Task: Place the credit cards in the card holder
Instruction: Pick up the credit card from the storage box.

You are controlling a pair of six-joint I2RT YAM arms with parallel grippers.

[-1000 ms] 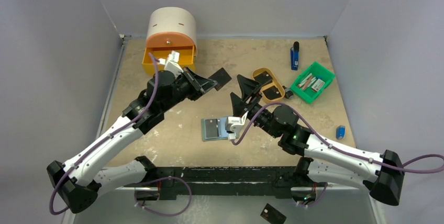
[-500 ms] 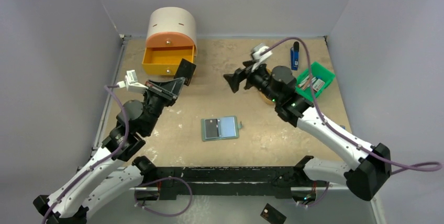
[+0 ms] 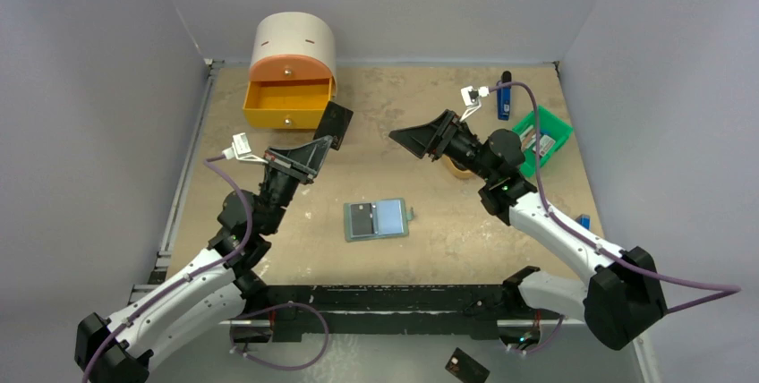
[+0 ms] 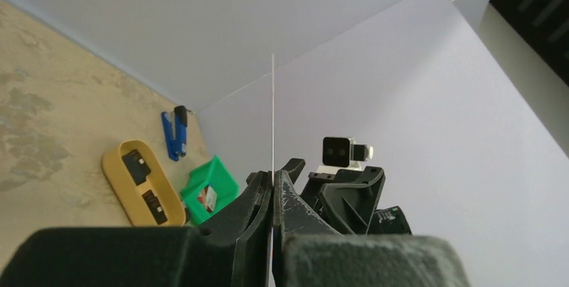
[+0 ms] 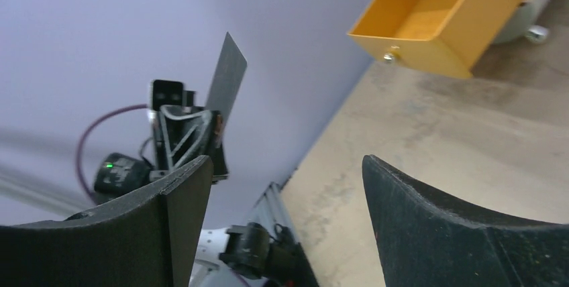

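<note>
Left arm point(image 3: 192, 276) angled up and forward, left gripper point(image 3: 319, 144) clamped tight on a credit card point(image 3: 336, 121) (edge-on in its own wrist view), right arm point(image 3: 555, 231) stretched forward, right gripper point(image 3: 400, 138) raised, pointing left, jaws spread wide with nothing between them.
</note>
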